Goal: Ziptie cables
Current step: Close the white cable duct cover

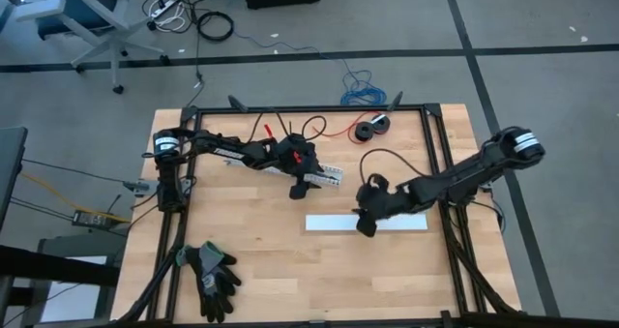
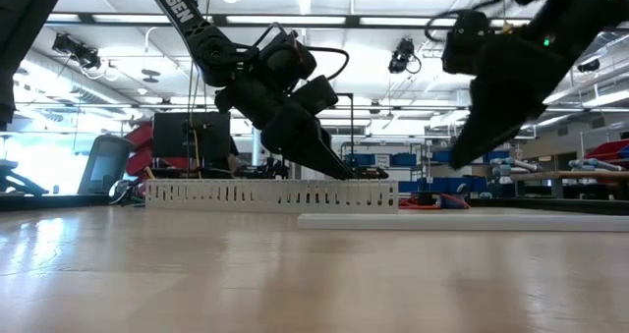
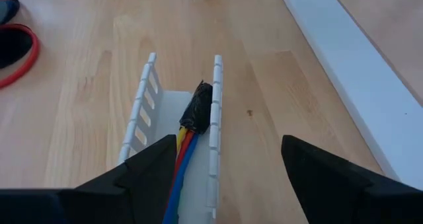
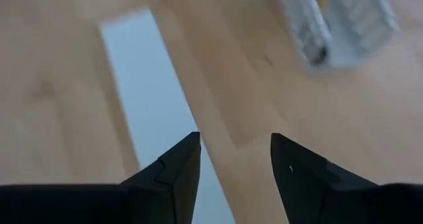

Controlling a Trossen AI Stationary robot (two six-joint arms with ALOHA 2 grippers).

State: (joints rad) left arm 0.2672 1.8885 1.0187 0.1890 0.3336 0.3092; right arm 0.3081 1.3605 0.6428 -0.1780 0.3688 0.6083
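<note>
The cables (image 3: 187,139), yellow, red and blue wires joined at a dark taped end (image 3: 199,107), lie inside a white slotted duct (image 3: 215,98) that rests on the table (image 1: 323,178). My left gripper (image 3: 228,178) hangs open over the duct's end, slanting down (image 2: 334,166). One finger overlaps a duct wall and the other stands clear beside it. My right gripper (image 4: 234,164) is open and empty, slanting down above a flat white strip (image 4: 142,78) on the table (image 1: 387,223). My left gripper has one finger (image 3: 151,176) in front of the duct's slotted wall (image 3: 135,128), coming from above at a slant. I cannot tell whether it touches the wall. The other finger (image 3: 317,174) is apart from the duct.
A red wire with a black round spool (image 1: 372,128) lies at the table's far edge, also seen as a red loop (image 3: 16,52) in the left wrist view. A pair of dark gloves (image 1: 213,275) sits at the near left. Bare wood lies along the near edge.
</note>
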